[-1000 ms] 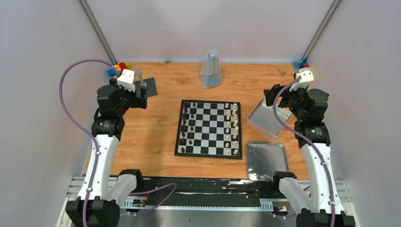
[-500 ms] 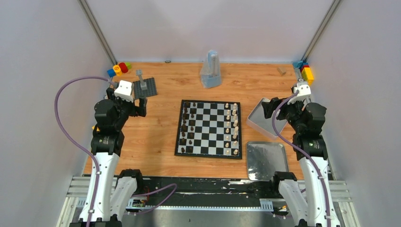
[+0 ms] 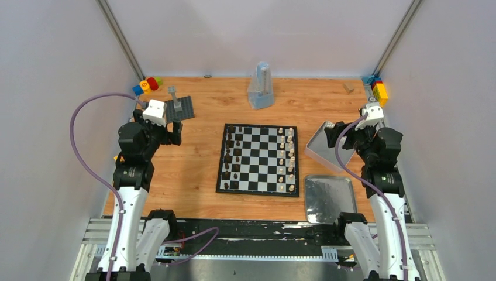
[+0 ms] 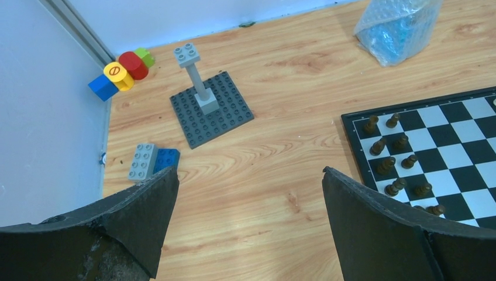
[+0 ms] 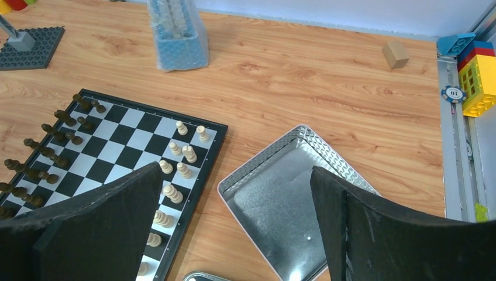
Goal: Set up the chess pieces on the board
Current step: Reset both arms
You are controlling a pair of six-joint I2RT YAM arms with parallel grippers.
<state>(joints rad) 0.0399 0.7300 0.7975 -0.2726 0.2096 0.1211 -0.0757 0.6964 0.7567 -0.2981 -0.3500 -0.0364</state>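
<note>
Smooth wood-grain with a soft sheen on the counter. Flat printed checks, faintly glossy, on the board. Turned wood by the look of it, dark-stained and pale, for the chess pieces. Bright silver metal, dimpled at the rim, on the deep tray; duller, crinkled shine on the flat tray. Matt grey studded plastic for the baseplate; glossy coloured plastic for the toy blocks. Crinkly clear film on the wrapped bundle. Matt black, slightly grainy, on the left tool.
</note>
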